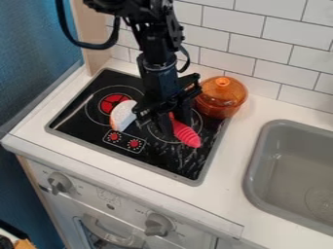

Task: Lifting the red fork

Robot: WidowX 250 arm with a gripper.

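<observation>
At the near side, the toy kitchen's front carries two grey knobs (157, 224) above an oven door (104, 228). Over it is the white worktop (224, 194), with a grey sink (296, 158) let into its right part and a black stove top (162, 163) to the left of the sink. Near the stove top's front edge are two small red printed dials (134, 143). Behind them, towards the right edge, the red fork (187, 134) shows a ridged, tapering end that points to the near right; its other end is hidden at the hand (175, 129). Whether the hand is clamped on the fork I cannot tell. To the left is a white piece with an orange rim (122, 115). An orange lidded pot (221, 99) sits by the stove top's far right corner, before the white tiled wall (292, 63).
</observation>
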